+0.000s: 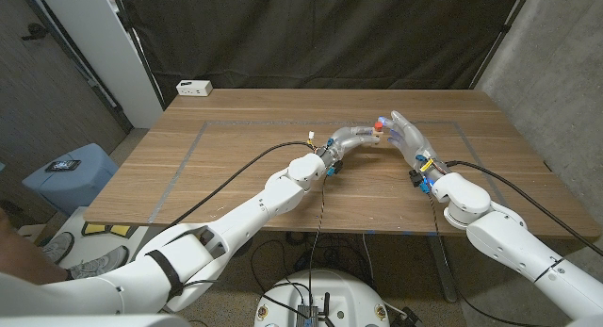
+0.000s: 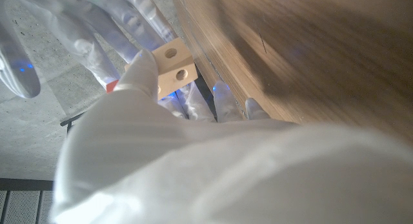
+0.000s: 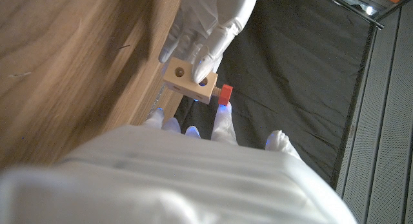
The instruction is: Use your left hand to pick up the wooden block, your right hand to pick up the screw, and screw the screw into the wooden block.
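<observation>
Your left hand [image 1: 350, 137] and right hand [image 1: 407, 138] meet above the middle of the wooden table [image 1: 236, 167], toward its far side, and the work sits between them. The left hand pinches the wooden block [image 3: 190, 80] between thumb and fingers; in the left wrist view the same block shows two drilled holes on its pale faces. The red-headed screw [image 3: 224, 93] sits at the block's end face, and your right hand's fingertips [image 3: 221, 114] reach up to its head, though you cannot tell from these pictures whether they truly grip it or only touch it. The screw's shank is partly hidden, so its long axis has to be judged: it seems to run roughly upright in the scene, head up, tip into the block. The main risk is cross-threading or jamming if the two wrists drift out of line while you twist. A second risk is the screw dropping to the table if it is barely started and your right fingers let go to re-grip. The pinched block could also rotate under torque.
</observation>
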`<state>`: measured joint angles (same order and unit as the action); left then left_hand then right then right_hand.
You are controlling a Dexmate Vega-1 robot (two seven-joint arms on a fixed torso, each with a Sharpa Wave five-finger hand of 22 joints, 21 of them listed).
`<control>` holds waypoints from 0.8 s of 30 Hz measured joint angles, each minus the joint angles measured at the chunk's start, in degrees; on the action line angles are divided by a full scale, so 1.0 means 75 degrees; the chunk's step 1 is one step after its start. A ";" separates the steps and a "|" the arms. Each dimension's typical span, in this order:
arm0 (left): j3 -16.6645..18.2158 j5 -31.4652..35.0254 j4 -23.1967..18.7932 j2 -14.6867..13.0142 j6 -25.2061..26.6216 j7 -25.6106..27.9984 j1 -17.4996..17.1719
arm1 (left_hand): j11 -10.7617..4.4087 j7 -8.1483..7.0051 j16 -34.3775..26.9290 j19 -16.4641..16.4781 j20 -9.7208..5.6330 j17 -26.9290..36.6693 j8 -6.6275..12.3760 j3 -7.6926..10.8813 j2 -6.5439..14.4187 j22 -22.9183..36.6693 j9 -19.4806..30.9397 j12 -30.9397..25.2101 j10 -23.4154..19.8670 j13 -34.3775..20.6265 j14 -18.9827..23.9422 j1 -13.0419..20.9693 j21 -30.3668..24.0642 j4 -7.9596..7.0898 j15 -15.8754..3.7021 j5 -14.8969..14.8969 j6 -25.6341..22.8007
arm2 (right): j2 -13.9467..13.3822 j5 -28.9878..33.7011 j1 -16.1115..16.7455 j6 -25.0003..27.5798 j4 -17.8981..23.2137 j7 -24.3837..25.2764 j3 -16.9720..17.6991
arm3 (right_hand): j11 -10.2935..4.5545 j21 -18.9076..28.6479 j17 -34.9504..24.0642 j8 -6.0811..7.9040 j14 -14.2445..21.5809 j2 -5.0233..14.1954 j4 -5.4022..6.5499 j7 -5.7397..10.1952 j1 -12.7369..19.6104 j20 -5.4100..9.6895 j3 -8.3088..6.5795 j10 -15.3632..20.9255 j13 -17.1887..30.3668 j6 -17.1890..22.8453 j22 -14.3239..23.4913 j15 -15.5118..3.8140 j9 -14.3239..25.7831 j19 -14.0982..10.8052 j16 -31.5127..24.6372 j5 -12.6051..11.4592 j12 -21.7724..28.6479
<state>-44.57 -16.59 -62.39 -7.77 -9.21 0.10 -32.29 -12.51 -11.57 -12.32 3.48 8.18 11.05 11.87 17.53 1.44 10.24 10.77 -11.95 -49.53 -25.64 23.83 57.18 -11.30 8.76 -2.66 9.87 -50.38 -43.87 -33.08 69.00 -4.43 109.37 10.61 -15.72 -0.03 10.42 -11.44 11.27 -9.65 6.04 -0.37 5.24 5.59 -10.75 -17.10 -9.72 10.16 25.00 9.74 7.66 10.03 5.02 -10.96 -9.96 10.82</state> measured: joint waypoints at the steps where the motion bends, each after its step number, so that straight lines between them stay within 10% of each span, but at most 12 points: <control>1: 0.0002 -0.0003 0.0004 0.0002 0.0000 0.0001 0.0000 | 0.0000 0.0000 0.0000 0.0000 0.0000 0.0000 -0.0002 0.0000 0.0001 0.0000 0.0000 0.0000 0.0000 -0.0001 0.0000 -0.0001 0.0000 0.0000 0.0000 0.0000 0.0000 | 0.0000 0.0000 0.0004 0.0000 0.0005 0.0008 0.0002 | -0.0012 0.0000 0.0000 0.0000 -0.0018 0.0000 0.0000 -0.0001 0.0000 0.0000 0.0000 -0.0012 0.0000 -0.0002 0.0000 -0.0019 0.0001 0.0000 0.0000 0.0000 0.0000; 24: 0.0031 -0.0058 0.0179 0.0057 -0.0109 -0.0053 0.0044 | 0.0019 0.0029 0.0000 0.0000 0.0000 0.0000 0.0004 -0.0084 0.0031 0.0000 0.0005 0.0000 -0.0068 -0.0001 0.0000 -0.0131 0.0000 -0.0045 0.0000 -0.0013 0.0027 | -0.0045 -0.0014 0.0125 0.0107 0.0144 0.0131 0.0067 | -0.0148 0.0000 0.0035 0.0000 -0.0026 0.0001 -0.0033 0.0026 0.0000 -0.0028 -0.0032 -0.0015 0.0000 0.0217 0.0000 -0.0026 0.0006 -0.0029 0.0000 0.0000 0.0028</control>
<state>-44.34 -17.02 -61.05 -7.33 -10.02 -0.30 -31.96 -12.37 -11.35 -12.32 3.48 8.18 11.05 11.90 16.90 1.67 10.24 10.81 -11.95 -50.03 -25.65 23.82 56.19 -11.30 8.42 -2.66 9.77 -50.18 -44.21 -33.18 69.95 -3.63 110.45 11.59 -15.22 -1.15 10.41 -11.18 11.27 -9.84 6.05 -0.62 5.43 5.60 -10.97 -17.34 -9.83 10.16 26.63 9.73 7.46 10.07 4.80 -10.96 -9.96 11.03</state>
